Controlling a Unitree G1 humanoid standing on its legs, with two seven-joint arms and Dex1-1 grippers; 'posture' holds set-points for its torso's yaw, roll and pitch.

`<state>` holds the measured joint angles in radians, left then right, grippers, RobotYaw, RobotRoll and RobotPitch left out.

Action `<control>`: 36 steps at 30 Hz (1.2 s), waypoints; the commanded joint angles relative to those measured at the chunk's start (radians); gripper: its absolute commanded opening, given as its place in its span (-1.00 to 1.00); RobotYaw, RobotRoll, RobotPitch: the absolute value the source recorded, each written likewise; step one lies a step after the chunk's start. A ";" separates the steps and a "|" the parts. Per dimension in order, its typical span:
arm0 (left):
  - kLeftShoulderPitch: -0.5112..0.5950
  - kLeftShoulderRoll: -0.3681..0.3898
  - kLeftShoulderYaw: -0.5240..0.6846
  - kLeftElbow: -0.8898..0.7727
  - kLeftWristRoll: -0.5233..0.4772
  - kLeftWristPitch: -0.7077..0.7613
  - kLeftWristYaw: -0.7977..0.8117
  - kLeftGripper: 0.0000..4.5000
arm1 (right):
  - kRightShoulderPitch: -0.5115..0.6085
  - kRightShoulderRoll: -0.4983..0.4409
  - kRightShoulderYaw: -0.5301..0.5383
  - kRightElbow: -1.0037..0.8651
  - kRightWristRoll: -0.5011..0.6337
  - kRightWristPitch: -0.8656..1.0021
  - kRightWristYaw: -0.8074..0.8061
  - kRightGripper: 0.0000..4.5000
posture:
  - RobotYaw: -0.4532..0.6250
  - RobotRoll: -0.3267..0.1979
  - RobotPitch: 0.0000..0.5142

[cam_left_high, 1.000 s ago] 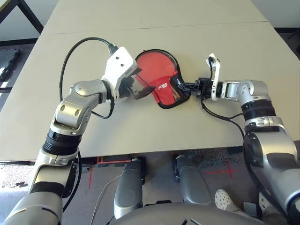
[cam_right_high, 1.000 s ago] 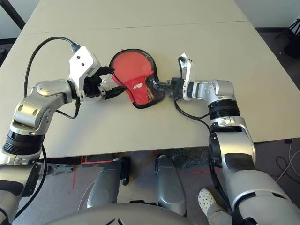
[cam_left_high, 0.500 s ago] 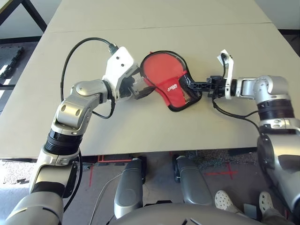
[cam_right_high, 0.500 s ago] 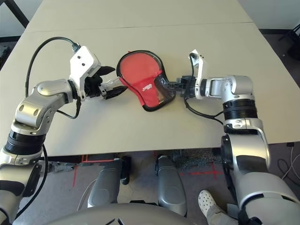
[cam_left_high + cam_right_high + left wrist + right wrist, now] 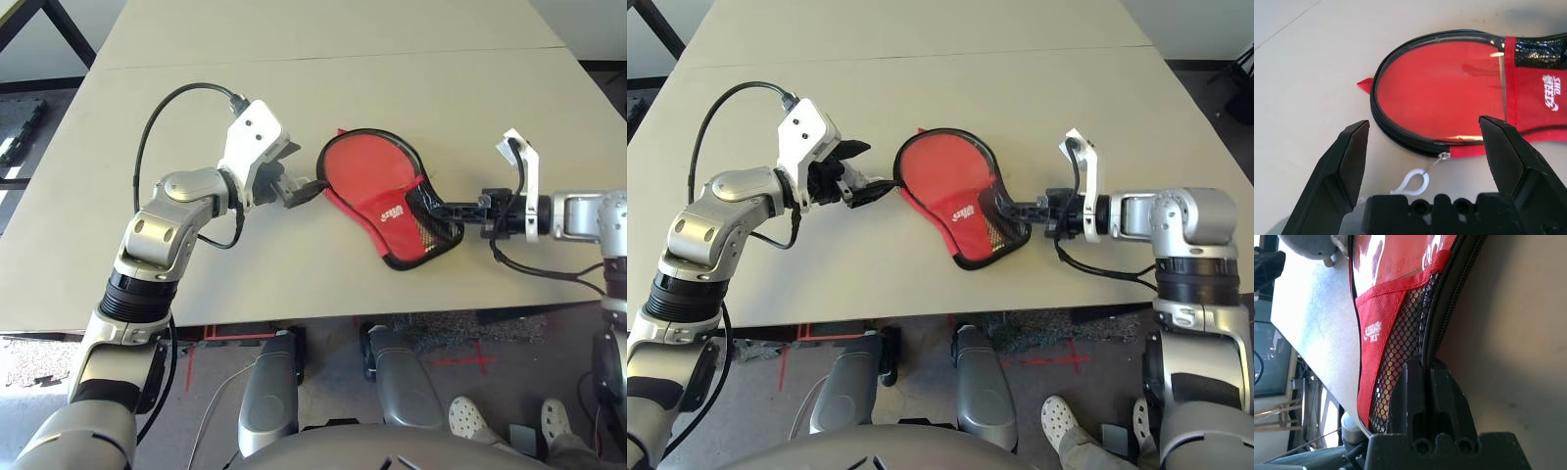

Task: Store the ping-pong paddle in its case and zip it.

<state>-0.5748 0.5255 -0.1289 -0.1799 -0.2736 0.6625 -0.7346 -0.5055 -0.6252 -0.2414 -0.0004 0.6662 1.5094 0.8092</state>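
Looks like a robot lab or test room — not a home. Large plain beige desk (image 5: 411,39), two tops butted together with a seam running across. Grey carpet floor (image 5: 460,338) below the front edge, marked with red tape crosses (image 5: 468,354). A person's white perforated shoe (image 5: 468,416) on that floor. Dark metal frame leg (image 5: 61,31) at the far corner — bare, functional furnishing.

On the table (image 5: 294,39) in front of you, the case (image 5: 377,186) lies flat near the middle, its round end toward your left and its narrow mesh end toward your right. Your left gripper (image 5: 302,188) sits just beside the round end, fingers spread, the zipper pull (image 5: 1411,181) between them. Your right gripper (image 5: 1019,209) meets the narrow end, pinching the edge there.
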 commanded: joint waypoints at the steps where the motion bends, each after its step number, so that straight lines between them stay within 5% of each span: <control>1: 0.007 -0.002 -0.011 0.011 0.007 -0.010 -0.003 1.00 | 0.051 0.050 -0.063 -0.087 0.034 0.071 -0.061 -0.99 | -0.13 0.25 -0.09; 20: 0.005 -0.009 -0.016 0.034 0.011 -0.035 -0.006 1.00 | 0.158 0.119 -0.147 -0.209 0.181 0.105 -0.253 -0.99 | -0.14 0.25 -0.08; 26: 0.003 -0.009 -0.017 0.035 0.011 -0.040 -0.006 1.00 | 0.128 0.020 -0.142 -0.168 0.190 0.080 -0.197 -0.18 | -0.13 0.25 -0.11; 33: -0.001 0.007 -0.001 0.018 0.000 -0.031 -0.010 1.00 | 0.059 -0.260 -0.009 -0.012 0.091 -0.235 0.043 0.98 | -0.15 0.25 -0.15; 36: -0.022 0.006 0.029 0.011 -0.020 -0.019 -0.003 1.00 | -0.011 -0.307 0.113 0.126 -0.050 -0.519 0.178 0.99 | -0.15 0.25 -0.19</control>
<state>-0.5841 0.5269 -0.1197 -0.1488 -0.2795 0.6325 -0.7359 -0.5016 -0.9263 -0.1722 0.0775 0.6711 1.0997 0.9260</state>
